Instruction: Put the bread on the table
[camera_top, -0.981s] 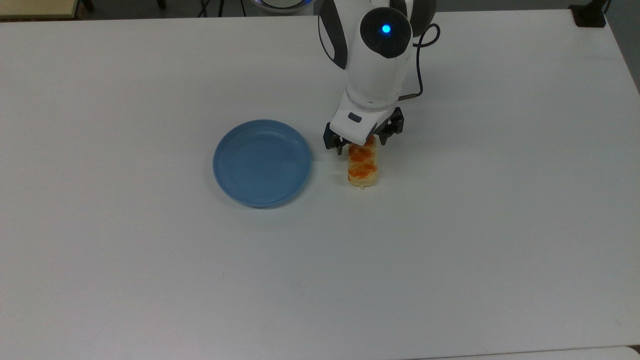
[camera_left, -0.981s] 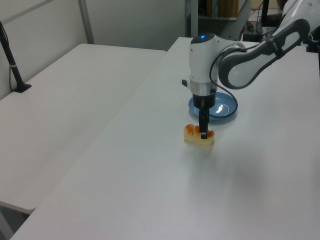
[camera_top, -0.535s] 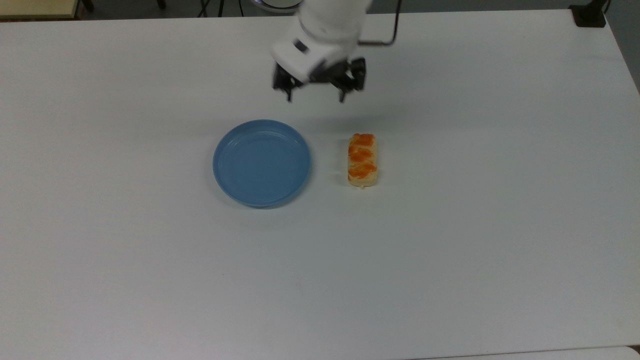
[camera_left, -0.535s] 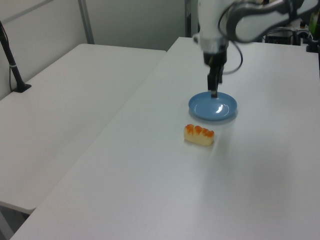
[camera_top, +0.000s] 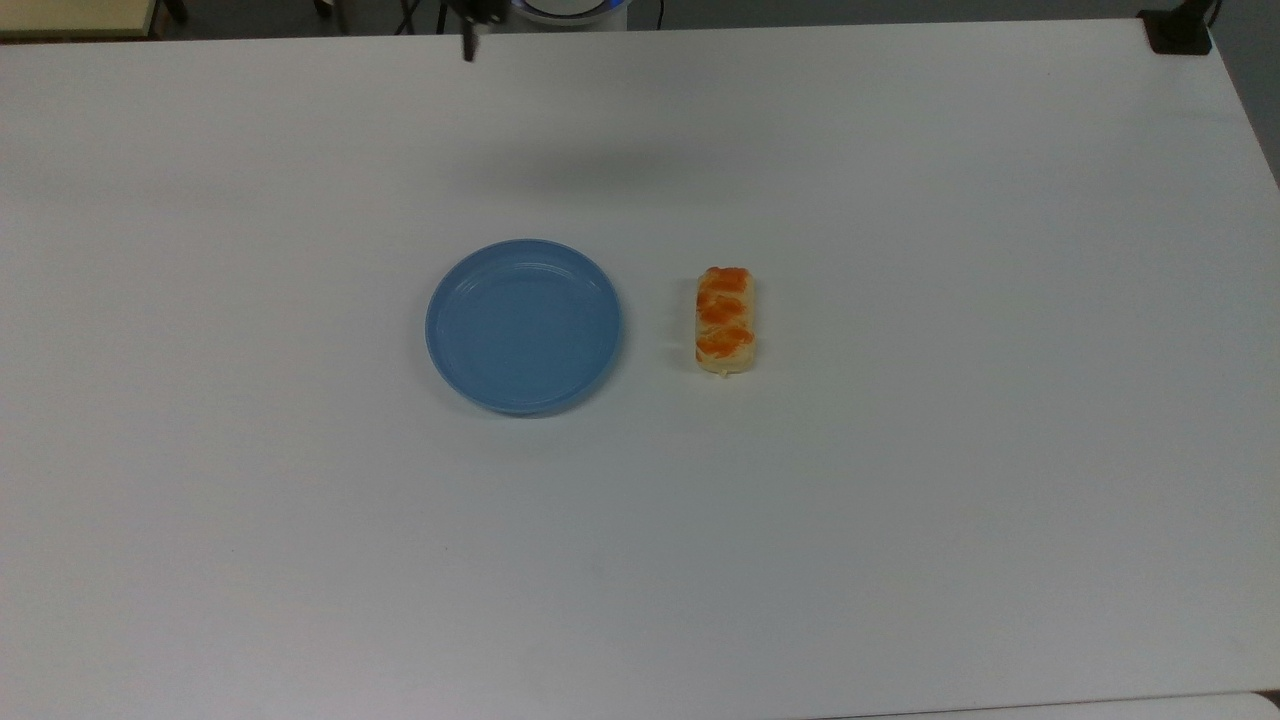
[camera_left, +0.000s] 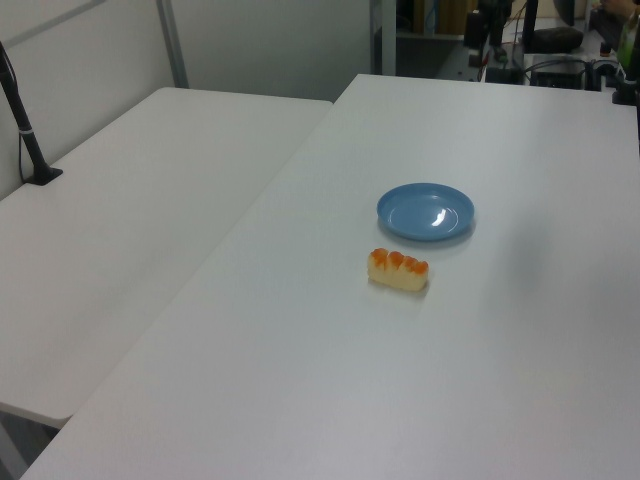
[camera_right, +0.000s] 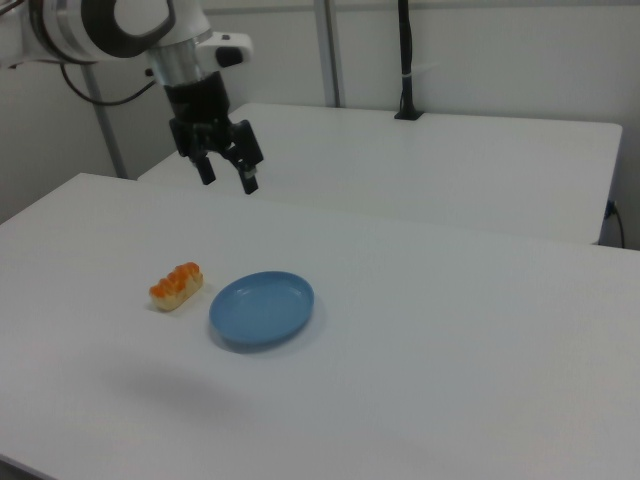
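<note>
The bread (camera_top: 725, 321) is lying flat on the counter (camera_top: 900, 500), glazed side up, roughly at the middle of the surface and well away from every edge. It is sitting just beside the blue plate (camera_top: 524, 326), on the top view's right of it, apart from the rim and not touching it. Resting on its long flat underside, it is looking stable, with nothing propping or holding it; judging by this, the placing step appears done, since the roll is on the bare counter and not on the plate.

The gripper (camera_right: 226, 167) is hanging high in the air in the right view, its jaws released and spread, grasping nothing. It is sitting up above the counter's left side in the right view, well apart from the bread, which is lying below it and farther from the camera. With that gap and the jaws parted, the arm is exerting no hold on the roll.
</note>
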